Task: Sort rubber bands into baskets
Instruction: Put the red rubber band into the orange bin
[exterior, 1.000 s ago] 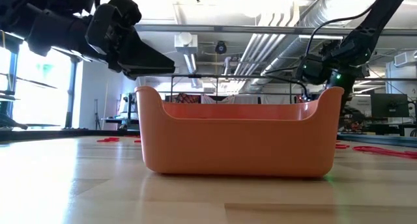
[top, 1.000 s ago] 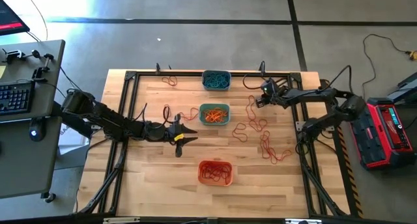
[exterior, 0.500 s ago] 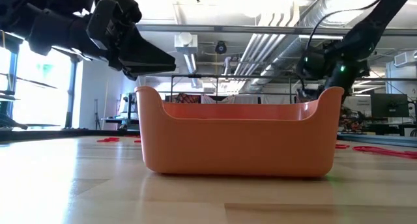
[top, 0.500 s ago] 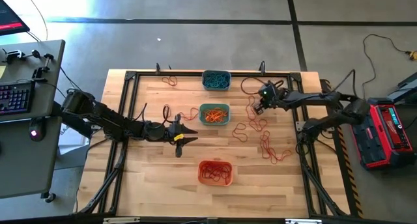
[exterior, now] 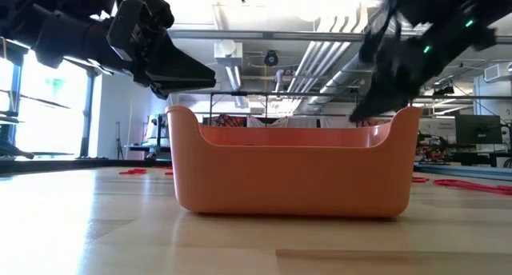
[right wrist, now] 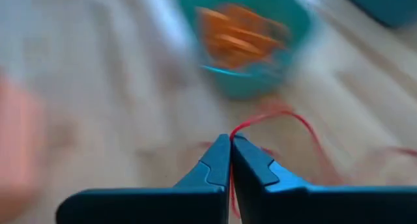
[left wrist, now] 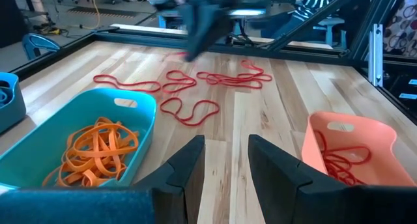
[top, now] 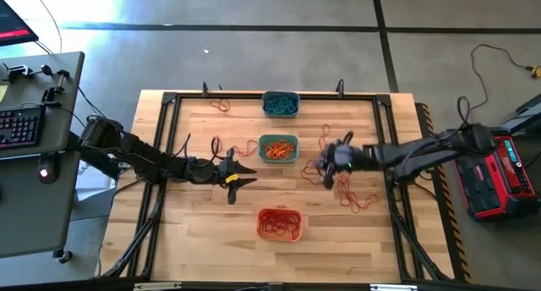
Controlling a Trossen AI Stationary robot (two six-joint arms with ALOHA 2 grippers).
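Three baskets stand in a row down the table's middle: a grey-blue one point(top: 280, 104) with teal bands, a teal-green one point(top: 278, 149) with orange bands, and an orange one point(top: 279, 224) with red bands. Loose red rubber bands point(top: 348, 188) lie to their right. My right gripper point(top: 325, 168) hovers over those bands, just right of the teal-green basket, and is shut on a red rubber band point(right wrist: 287, 120). My left gripper point(top: 247, 172) hangs open left of the teal-green basket with nothing between its fingers point(left wrist: 189, 162). My right gripper pinches a strand of one red rubber band point(right wrist: 240, 129) between its two fingertips. The fingers slant down toward the table. The band's loop arcs out beyond the tips. Motion blur hides whether the rest of it is off the table.
More red bands lie at the far left point(top: 221, 105) and left of the teal-green basket point(top: 218, 145). A black frame point(top: 169, 101) runs around the tabletop. The wood is bare at the near left and near right of the orange basket.
My right gripper has swung from the far right, beside the grey-blue basket, toward the near edge and the table's middle. It now shows blurred over the loose red bands. My left gripper has kept still.
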